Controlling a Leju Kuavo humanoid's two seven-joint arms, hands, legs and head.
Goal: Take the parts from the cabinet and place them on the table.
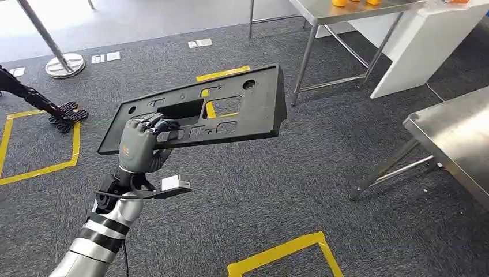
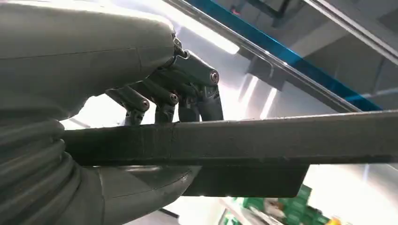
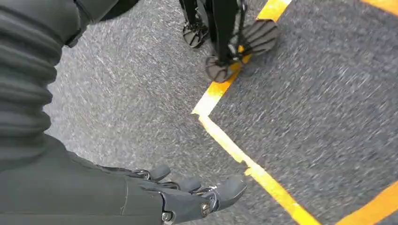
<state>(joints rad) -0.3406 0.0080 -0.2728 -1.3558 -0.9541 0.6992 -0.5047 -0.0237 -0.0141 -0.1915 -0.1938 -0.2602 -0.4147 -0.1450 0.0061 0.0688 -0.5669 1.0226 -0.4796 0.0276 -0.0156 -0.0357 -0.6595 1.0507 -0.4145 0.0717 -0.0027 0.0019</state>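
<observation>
One long, flat black plastic panel (image 1: 230, 107) with rectangular cut-outs and small round holes is held up over the dark grey carpet (image 1: 277, 190), roughly level and tilted slightly, its right end reaching farther out than its left. The left hand (image 1: 141, 144) grasps it near its left end: the dark fingers (image 1: 161, 124) curl over the top face at the edge of the largest cut-out, and in the left wrist view those fingers (image 2: 187, 89) press down on the panel's upper surface (image 2: 281, 138) while the thick grey thumb (image 2: 141, 190) lies under it.

Two steel tables stand to the right. The nearer steel table (image 1: 455, 138) is at the right edge of the scene, well apart from the panel; the farther steel table (image 1: 346, 11) stands beyond the panel, right of the middle, with orange objects (image 1: 354, 2) on its top. Yellow tape lines (image 1: 288, 251) mark squares on the carpet, near and to the left.

The right hand (image 3: 187, 197) hangs over the carpet beside a yellow tape corner (image 3: 211, 112), holding nothing, its fingers loosely apart and slightly bent.
</observation>
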